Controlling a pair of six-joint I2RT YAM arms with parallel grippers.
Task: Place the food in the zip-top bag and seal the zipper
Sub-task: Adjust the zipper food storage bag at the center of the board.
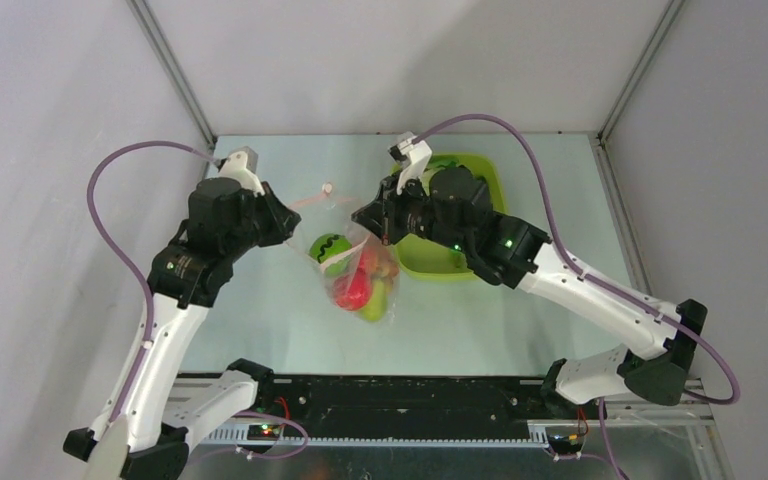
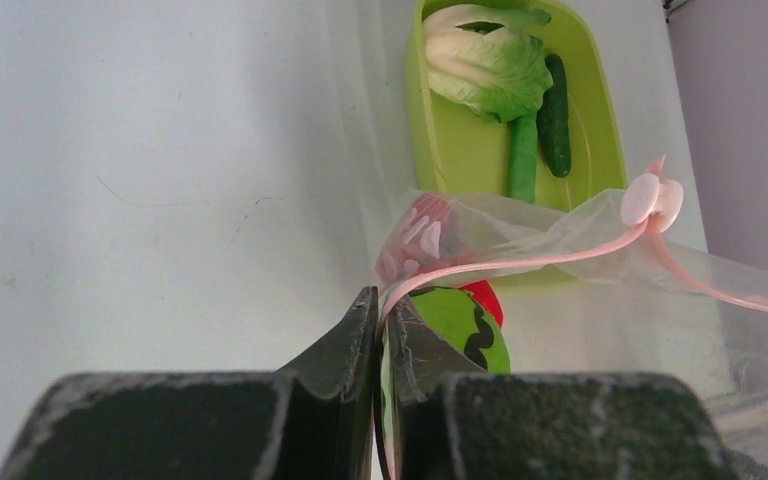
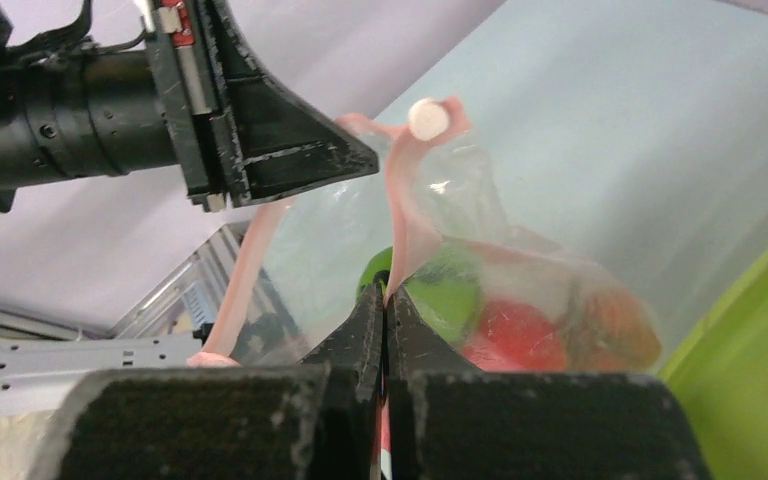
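The clear zip-top bag (image 1: 365,262) hangs between my two grippers, with food bunched at its bottom. Inside are a green piece with a black wavy stripe (image 1: 327,251), a red tomato (image 1: 353,291) and a yellow-green pear (image 1: 377,301). My left gripper (image 2: 387,308) is shut on the pink zipper (image 2: 520,262) near one end. My right gripper (image 3: 385,300) is shut on the same zipper (image 3: 405,225) further along. The round pale slider (image 2: 645,199) sits on the strip between the two grips. Lettuce (image 2: 490,65) and a dark cucumber (image 2: 555,115) lie in the tray.
The lime-green tray (image 1: 430,264) stands right of the bag, partly under my right arm. A green stalk-like piece (image 2: 522,155) lies in it beside the cucumber. Grey walls close the table at the back and both sides.
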